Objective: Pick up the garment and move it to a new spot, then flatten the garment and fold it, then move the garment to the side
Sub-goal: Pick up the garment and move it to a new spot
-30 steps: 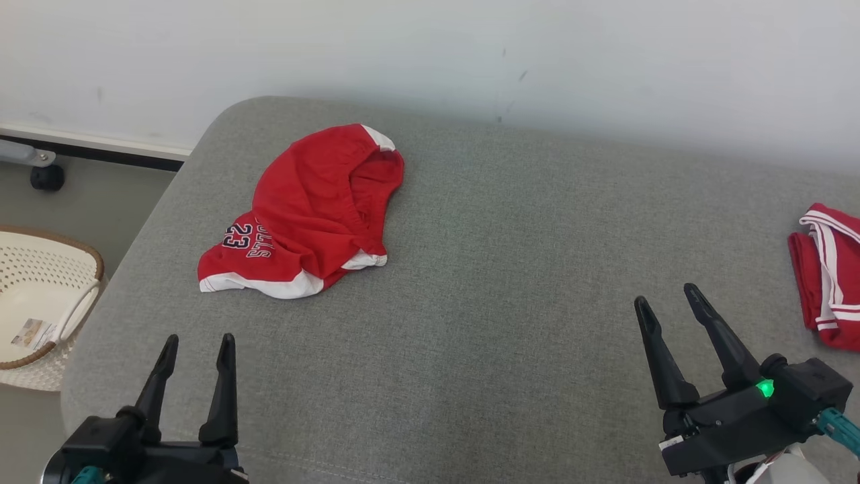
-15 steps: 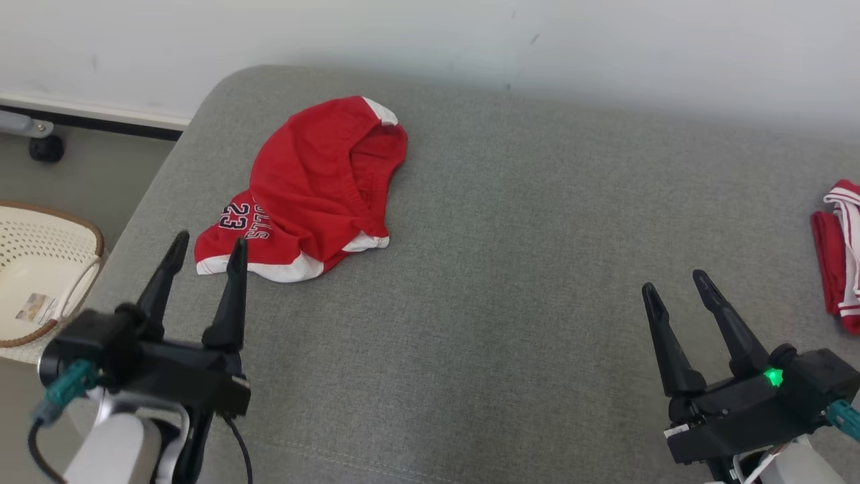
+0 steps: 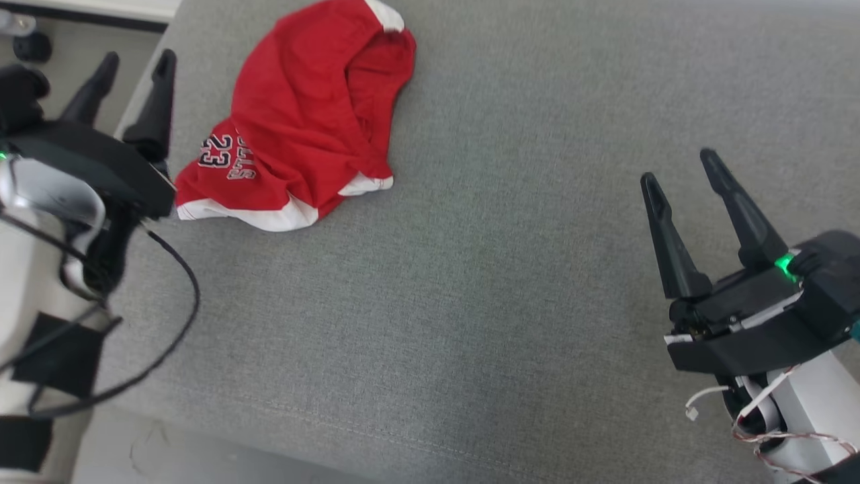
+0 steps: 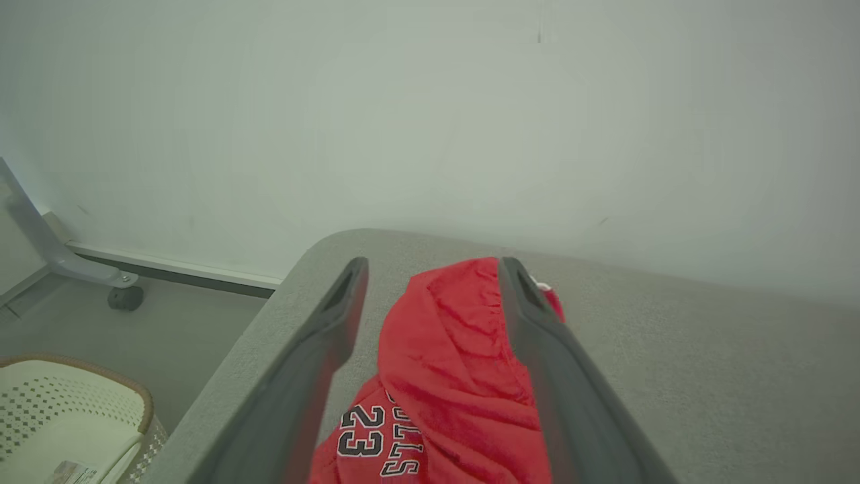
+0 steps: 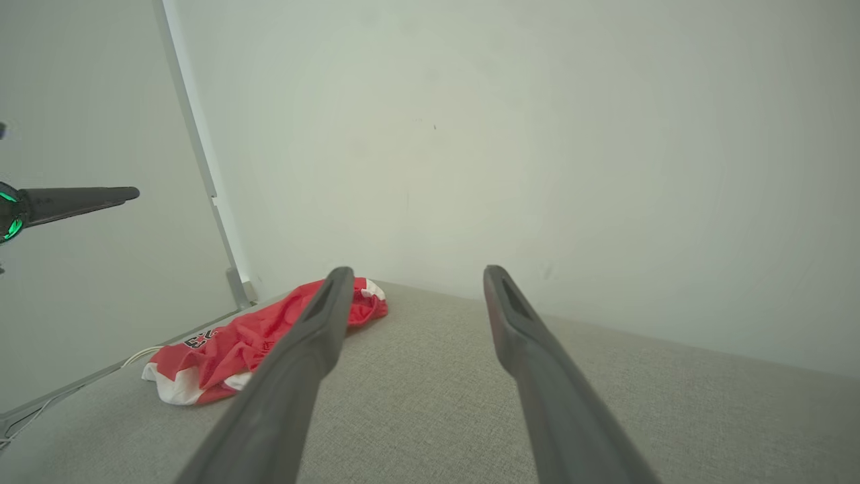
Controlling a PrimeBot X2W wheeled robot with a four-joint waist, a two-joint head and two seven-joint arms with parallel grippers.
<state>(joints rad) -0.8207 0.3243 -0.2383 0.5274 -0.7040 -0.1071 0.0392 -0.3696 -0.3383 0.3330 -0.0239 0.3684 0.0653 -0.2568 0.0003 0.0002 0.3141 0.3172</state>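
the garment [image 3: 295,121] is showing red with white hems and a dark, white-edged "23" against the grey cushion [image 3: 484,282]. the black right gripper [image 3: 676,167] is glowing green at its base. the cream basket [image 4: 80,403] is showing dotted holes and a brown rim.

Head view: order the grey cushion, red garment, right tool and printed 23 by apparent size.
1. cushion
2. garment and right tool: look alike, tool nearer the camera, so unranked
3. printed 23

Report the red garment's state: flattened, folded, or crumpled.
Crumpled. The garment lies in a loose, wrinkled heap on the cushion, with layers bunched over each other and its white hems curving unevenly.
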